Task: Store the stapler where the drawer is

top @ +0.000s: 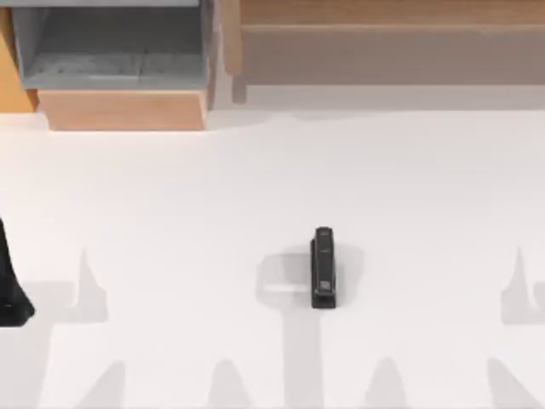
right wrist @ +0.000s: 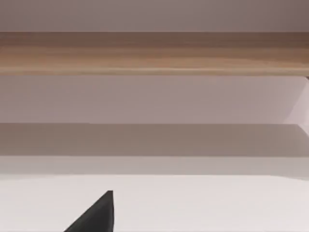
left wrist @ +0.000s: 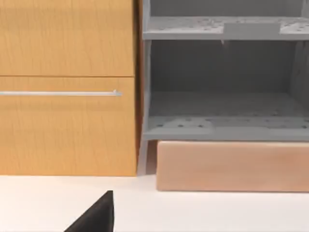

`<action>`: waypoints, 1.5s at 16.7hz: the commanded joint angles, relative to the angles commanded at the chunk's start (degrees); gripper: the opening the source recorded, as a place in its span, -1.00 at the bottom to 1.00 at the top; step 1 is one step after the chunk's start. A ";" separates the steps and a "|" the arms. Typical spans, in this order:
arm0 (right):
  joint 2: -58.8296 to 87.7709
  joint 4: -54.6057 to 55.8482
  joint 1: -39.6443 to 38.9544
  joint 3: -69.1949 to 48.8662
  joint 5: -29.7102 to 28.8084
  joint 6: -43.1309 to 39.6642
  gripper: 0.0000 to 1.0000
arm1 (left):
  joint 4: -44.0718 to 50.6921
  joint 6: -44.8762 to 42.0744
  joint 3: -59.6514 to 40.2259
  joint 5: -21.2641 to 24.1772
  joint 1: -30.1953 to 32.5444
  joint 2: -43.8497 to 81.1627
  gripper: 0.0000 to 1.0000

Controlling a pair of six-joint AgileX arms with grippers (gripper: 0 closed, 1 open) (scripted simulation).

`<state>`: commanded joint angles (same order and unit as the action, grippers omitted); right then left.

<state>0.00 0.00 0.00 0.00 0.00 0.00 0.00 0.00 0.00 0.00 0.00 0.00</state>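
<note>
Stapler (top: 324,267) lying alone mid-table (top: 170,213), drawer (top: 119,77) open far-left. Left end effector (left wrist: 94,217) parked; finger state impossible to tell. Best approached from above, pinching across the slim sides.

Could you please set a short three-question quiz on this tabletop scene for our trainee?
1. True or false: the stapler already lies inside the drawer.
2. Which corner of the top view holds the open drawer? A) top left B) top right C) bottom right
3. Fill in: the drawer's front panel is light tan wood, and its inner walls are ____.

Key
1. False: it lies on the white table, near the middle, untouched.
2. A; the long wooden cabinet runs along the top right.
3. Grey, as the left wrist view shows.
</note>
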 joint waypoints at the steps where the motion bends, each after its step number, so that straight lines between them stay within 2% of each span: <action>1: 0.00 0.00 0.00 0.00 0.00 0.00 1.00 | 0.00 0.00 0.00 0.00 0.00 0.00 1.00; 5: 0.00 0.00 0.00 0.00 0.00 0.00 1.00 | -2.05 -2.47 -1.72 0.52 -1.36 3.33 1.00; 9: 0.00 0.00 0.00 0.00 0.00 0.00 1.00 | -8.17 -11.36 -6.82 2.91 -5.11 16.07 1.00; 17: 0.00 0.00 0.00 0.00 0.00 0.00 1.00 | -25.46 -42.62 -21.88 11.61 -14.83 63.71 1.00; 25: 0.00 0.00 0.00 0.00 0.00 0.00 1.00 | -48.14 -75.23 -43.79 20.92 -21.88 111.43 1.00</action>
<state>0.00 0.00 0.00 0.00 0.00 0.00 -48.14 -75.23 -43.79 20.92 -21.88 111.43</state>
